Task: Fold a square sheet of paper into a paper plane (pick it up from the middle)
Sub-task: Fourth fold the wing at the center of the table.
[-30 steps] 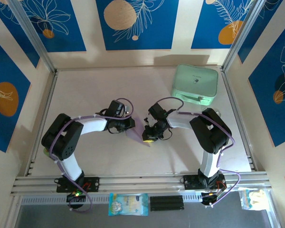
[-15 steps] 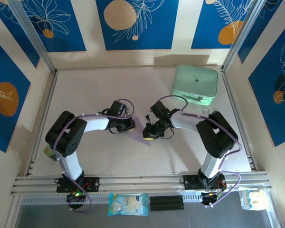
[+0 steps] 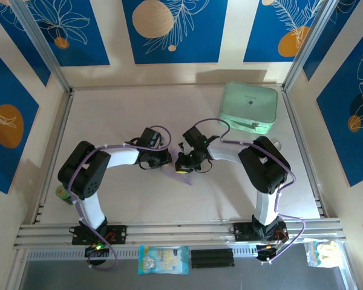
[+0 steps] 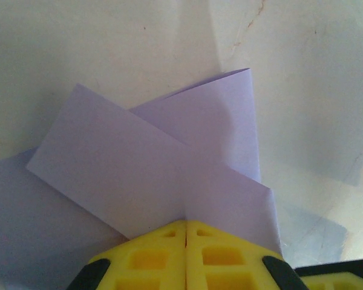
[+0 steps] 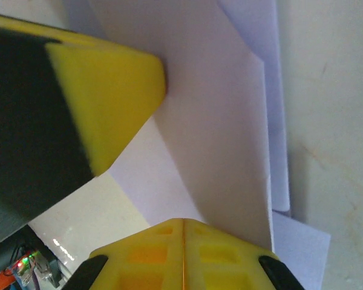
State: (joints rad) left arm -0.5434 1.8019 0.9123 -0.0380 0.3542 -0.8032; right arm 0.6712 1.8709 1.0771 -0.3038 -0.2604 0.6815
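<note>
Top view: at mid-surface (image 3: pixel 127 121) the left tool (image 3: pixel 165 159) and right tool (image 3: pixel 180 169) meet over the sheet of paper (image 3: pixel 169 171); left wrist: its jaws are clamped on overlapping creased flaps; right wrist: jaws likewise pinch the sheet's edge — some folds made, I judge, with no finished dart yet.

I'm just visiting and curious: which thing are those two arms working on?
At the middle of the pale table, the left tool and right tool pinch the sheet of paper. It is thin, creased and lilac, unlike the bulky mint-green case beyond.
</note>
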